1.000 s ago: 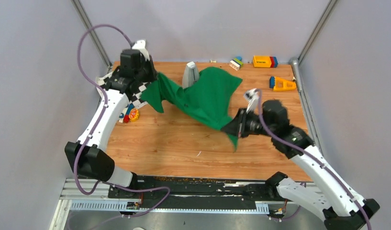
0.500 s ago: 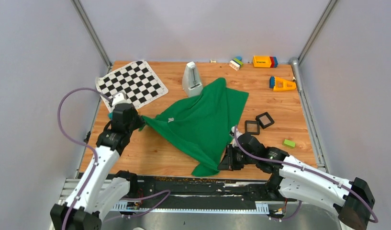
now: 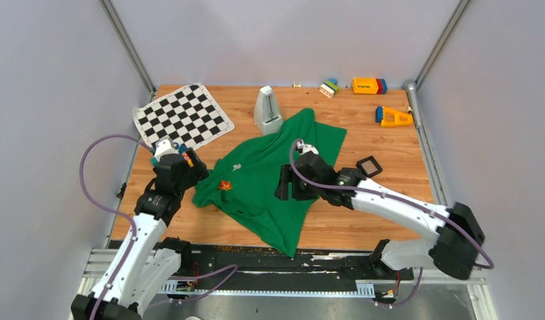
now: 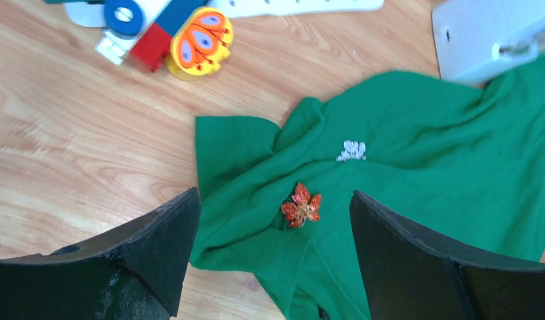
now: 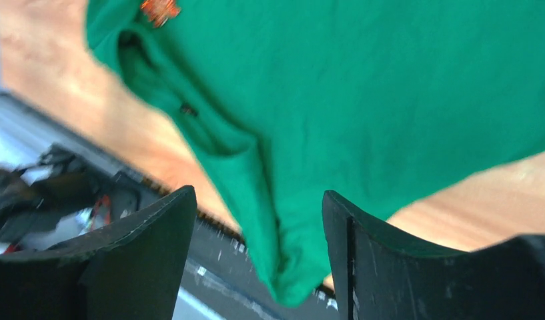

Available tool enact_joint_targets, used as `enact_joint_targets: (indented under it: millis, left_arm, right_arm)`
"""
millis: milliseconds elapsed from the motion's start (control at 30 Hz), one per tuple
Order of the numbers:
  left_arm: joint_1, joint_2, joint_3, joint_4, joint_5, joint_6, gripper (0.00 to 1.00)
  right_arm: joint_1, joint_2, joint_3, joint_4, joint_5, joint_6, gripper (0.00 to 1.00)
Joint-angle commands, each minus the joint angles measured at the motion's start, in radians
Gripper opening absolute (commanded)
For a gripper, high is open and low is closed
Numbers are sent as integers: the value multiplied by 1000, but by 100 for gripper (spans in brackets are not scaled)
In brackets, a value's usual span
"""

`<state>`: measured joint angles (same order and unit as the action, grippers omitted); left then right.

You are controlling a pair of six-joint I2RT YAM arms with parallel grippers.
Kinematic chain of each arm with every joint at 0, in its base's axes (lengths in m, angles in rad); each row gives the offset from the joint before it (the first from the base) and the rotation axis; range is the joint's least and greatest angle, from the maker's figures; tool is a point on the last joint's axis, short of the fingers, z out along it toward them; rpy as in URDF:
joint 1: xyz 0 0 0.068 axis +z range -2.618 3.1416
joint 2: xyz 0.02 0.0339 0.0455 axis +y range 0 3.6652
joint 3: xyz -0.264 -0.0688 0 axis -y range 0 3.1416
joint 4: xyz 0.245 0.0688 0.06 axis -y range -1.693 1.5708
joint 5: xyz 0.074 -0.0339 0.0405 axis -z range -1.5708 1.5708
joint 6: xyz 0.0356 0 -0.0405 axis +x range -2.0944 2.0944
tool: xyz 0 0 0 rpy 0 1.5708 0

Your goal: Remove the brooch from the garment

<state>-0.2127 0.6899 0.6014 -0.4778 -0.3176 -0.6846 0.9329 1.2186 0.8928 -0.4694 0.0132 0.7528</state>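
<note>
Lying on the green shirt [image 4: 423, 167], the red-orange brooch [image 4: 301, 205] was seen untouched between the widely spread jaws of the left gripper [image 4: 274, 197], at four o'clock from it in the top view. The right gripper [image 3: 283, 185] was likewise held open, with the brooch at its nine o'clock.

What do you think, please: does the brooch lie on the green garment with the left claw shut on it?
Not quite: the left claw is open and not touching the brooch, as the left wrist view shows. The brooch does lie on the green garment.
</note>
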Motion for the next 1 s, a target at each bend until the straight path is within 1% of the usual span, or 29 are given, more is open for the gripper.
enact_joint_targets:
  millis: [0,33,100,233,367,433,467,600,667,767,800,833,867,967]
  left_arm:
    - [6,164,78,110,178,142,86]
    - [6,230,94,117,201,160,84]
    - [6,315,108,147,228,178,82]
    - [7,456,134,228,263,203,82]
    - [22,599,200,254,279,222,82]
    - [52,680,247,253,317,229,80]
    - [63,729,262,256,362,232,80]
    - [93,876,356,248,458,259,77]
    - [94,935,410,236,507,274,75]
    - [95,996,440,231,581,292,71]
    - [95,1023,451,229,612,304,69]
    - [95,1035,456,225,629,313,67]
    - [96,1057,467,222,666,326,62]
    - [96,1091,472,222,765,334,55]
  right_arm:
    - [6,271,199,-1,207,-64,70]
    - [7,329,241,-2,225,-71,70]
    - [10,459,331,-13,249,-86,69]
    - [17,620,480,-35,274,-116,69]
    - [17,738,583,-39,313,-140,70]
    - [18,792,635,-45,329,-150,70]
    - [17,815,659,-48,334,-153,70]
    - [14,909,732,-62,288,-175,70]
    - [12,941,738,-94,251,-155,67]
    - [12,921,634,-76,194,-117,60]
    - [13,905,587,-52,180,-110,56]
    - [13,888,541,-38,175,-102,50]
    - [13,870,503,-31,179,-95,44]
    - [12,801,404,-27,213,-91,17]
